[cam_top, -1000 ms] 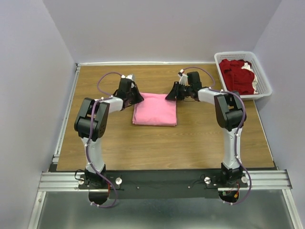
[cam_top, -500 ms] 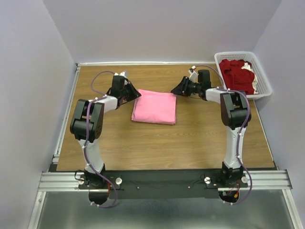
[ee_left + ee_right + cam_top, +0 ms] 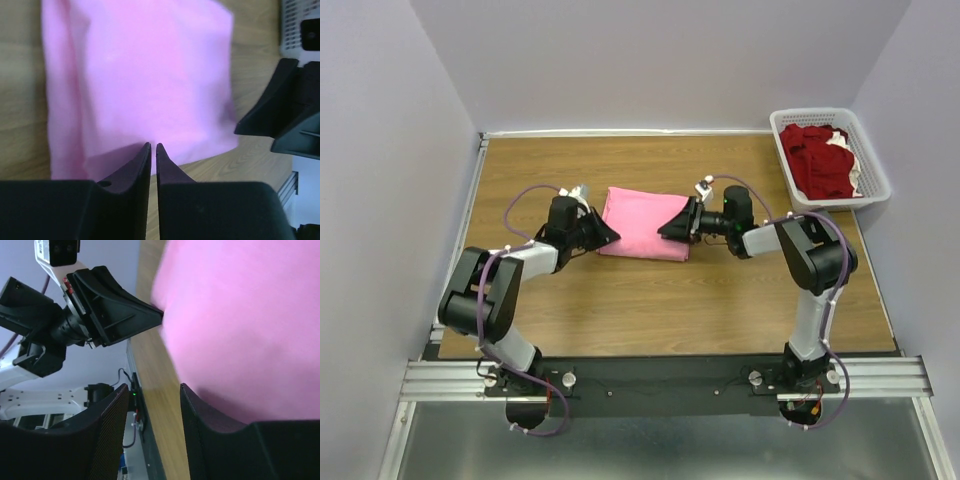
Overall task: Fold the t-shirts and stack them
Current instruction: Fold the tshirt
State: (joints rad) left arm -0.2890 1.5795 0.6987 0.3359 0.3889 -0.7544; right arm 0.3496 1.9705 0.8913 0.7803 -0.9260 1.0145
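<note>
Looking down from above, you have the bright pink t-shirt folded into a flat rectangle at the middle of the desk. Your two claws sit low against it from either side. The left claw has its fingers pressed together with only a hairline gap, tips at the shirt's near left edge. No cloth is caught between them. The right claw is partly open, one finger over the bare wood and the other under the pink cloth at the shirt's right near edge. It grips nothing. The dark red t-shirts lie heaped in the white lattice basket at the far right corner, well apart from both claws.
</note>
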